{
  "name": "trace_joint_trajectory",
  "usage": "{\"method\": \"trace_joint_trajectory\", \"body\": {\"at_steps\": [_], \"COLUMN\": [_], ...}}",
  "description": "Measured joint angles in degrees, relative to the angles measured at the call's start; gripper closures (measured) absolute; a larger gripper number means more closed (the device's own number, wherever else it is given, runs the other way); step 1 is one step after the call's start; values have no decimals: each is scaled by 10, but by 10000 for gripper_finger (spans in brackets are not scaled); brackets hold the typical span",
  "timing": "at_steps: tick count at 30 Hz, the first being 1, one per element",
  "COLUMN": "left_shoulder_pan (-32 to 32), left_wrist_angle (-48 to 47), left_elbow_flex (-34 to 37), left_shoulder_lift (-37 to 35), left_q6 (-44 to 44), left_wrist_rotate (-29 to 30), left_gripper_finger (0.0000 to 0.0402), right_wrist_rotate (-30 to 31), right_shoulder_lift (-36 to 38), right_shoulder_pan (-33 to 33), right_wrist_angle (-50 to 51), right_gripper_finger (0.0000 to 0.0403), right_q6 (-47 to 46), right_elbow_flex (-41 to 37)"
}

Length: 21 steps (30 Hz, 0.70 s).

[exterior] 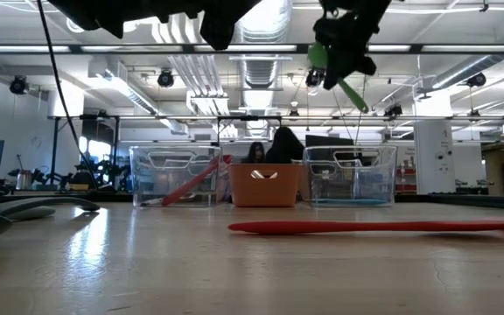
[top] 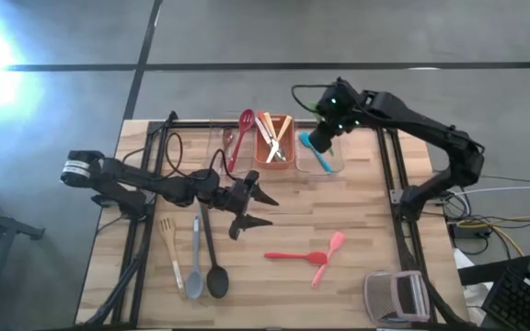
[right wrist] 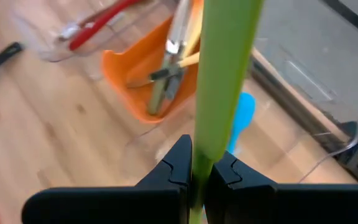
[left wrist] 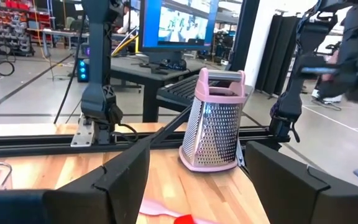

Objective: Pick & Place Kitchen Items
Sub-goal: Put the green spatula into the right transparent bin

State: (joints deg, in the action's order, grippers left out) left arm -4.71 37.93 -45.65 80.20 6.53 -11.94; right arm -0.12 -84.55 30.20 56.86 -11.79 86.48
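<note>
High view: right gripper [top: 321, 140], jaws clamped on a green spoon [right wrist: 224, 81], hangs over the clear bin [top: 336, 165] at 1 o'clock. Left gripper [top: 254, 210] mid-tabletop, jaws apart. About 6 utensils remain loose.

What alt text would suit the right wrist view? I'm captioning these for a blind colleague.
The right gripper is shut on a green spoon, held above a clear bin with a blue spoon in it. Beside that, an orange bin holds metal utensils on the wooden table.
</note>
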Motion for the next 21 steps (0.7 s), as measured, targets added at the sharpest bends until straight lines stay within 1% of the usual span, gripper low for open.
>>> {"method": "trace_joint_trajectory", "body": {"at_steps": [5,11,14,18,21], "left_shoulder_pan": [0,0,0,0,0], "left_wrist_angle": [-5,-9,-14,-21,-26], "left_elbow_flex": [0,0,0,0,0], "left_shoulder_lift": [0,0,0,0,0], "left_q6": [6,7,7,8,8], "left_wrist_rotate": [0,0,0,0,0], "left_gripper_finger": [134,134,134,134,134], "right_wrist_rotate": [-17,-25,-26,-39,-61], "right_shoulder_lift": [-60,-154,-192,-232,-256], "right_shoulder_pan": [40,75,82,83,87], "right_wrist_angle": [8,86,106,107,107], "right_gripper_finger": [394,394,394,394,394], "right_q6": [31,63,72,78,79], "right_elbow_flex": [27,93,116,133,136]}}
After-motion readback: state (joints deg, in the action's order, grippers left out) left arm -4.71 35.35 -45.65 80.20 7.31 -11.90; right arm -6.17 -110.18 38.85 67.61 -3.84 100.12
